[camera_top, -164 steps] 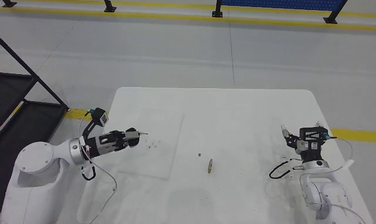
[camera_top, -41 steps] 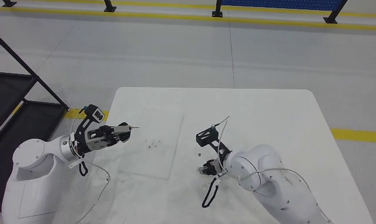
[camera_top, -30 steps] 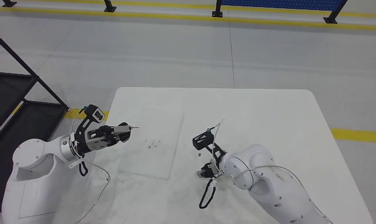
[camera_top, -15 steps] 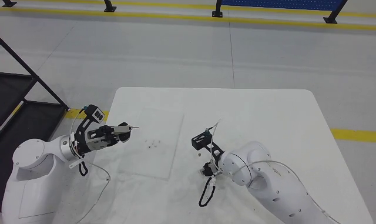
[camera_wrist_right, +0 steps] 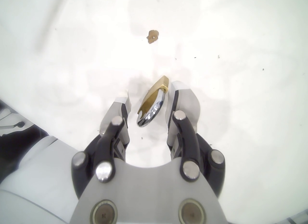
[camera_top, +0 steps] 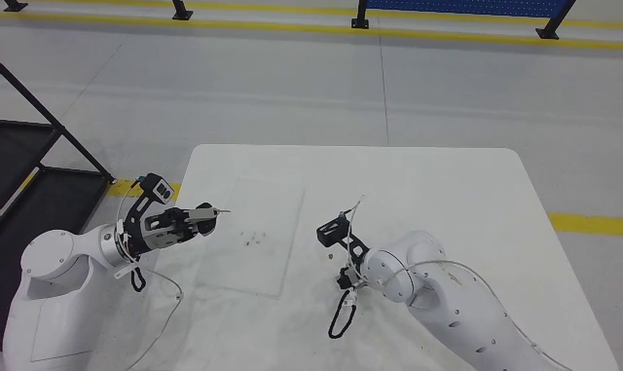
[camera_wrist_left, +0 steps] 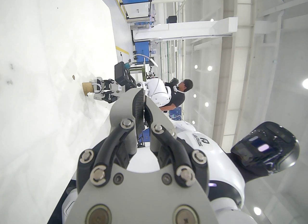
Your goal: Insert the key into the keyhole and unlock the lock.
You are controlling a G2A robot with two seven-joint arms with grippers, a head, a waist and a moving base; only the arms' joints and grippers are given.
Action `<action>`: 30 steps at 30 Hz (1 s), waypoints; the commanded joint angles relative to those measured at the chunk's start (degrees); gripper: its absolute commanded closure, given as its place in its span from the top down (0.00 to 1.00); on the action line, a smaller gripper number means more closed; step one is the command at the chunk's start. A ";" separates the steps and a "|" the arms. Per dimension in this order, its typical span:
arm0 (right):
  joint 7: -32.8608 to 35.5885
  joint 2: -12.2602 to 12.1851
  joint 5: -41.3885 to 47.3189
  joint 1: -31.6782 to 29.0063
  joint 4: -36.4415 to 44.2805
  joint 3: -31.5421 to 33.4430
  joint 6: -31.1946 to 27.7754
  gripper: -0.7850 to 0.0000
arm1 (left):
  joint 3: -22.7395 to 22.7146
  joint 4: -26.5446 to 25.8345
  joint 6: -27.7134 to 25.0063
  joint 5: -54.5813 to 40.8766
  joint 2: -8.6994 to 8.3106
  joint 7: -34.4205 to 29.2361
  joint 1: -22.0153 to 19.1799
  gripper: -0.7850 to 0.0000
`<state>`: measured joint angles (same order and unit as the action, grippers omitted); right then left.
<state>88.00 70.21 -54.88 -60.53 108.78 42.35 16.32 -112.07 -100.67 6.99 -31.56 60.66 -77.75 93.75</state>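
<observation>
A brass padlock (camera_wrist_right: 150, 98) with a chrome shackle lies on the white table (camera_top: 438, 196) near its middle. My right gripper (camera_wrist_right: 150, 101) is down over it, open, one finger on each side of the shackle end. The left wrist view shows the same padlock (camera_wrist_left: 87, 87) with the right gripper (camera_wrist_left: 102, 90) around its shackle. My left gripper (camera_top: 206, 216) hovers over the table's left side, apart from the lock, shut on a thin metal key (camera_top: 223, 212). The key's blade (camera_wrist_left: 145, 90) sticks out between the pads.
A small brown fleck (camera_wrist_right: 152, 36) lies on the table just beyond the padlock. A faint clear sheet (camera_top: 258, 264) with a few dark specks (camera_top: 254, 240) covers the left part. A black cable loop (camera_top: 339, 317) hangs by the right arm. A black rack (camera_top: 29, 166) stands off the table's left.
The right arm swung from the table's right edge to the middle and came down over the padlock, settling in the last second. The left arm lifted slightly early on and then held still.
</observation>
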 commanded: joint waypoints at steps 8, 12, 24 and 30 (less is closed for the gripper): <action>0.00 0.04 -0.53 -0.39 -0.72 0.27 0.00 0.16 | 0.00 0.00 0.00 0.00 0.00 0.00 0.00 0.00; 0.00 0.08 -0.92 -0.55 -1.14 0.41 0.00 0.00 | 0.00 0.00 0.00 0.00 0.00 0.00 0.00 0.00; 0.00 0.25 2.85 -3.15 2.64 9.63 0.01 0.00 | 0.00 0.00 0.00 0.00 0.00 0.00 0.00 0.00; -3.03 -0.25 21.54 -4.68 3.41 20.16 3.03 0.00 | 0.00 0.00 0.00 0.00 0.00 0.00 0.00 0.00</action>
<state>85.76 70.15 -39.15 -65.22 112.52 60.43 18.53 -112.07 -100.67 6.99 -31.56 60.66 -77.75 93.75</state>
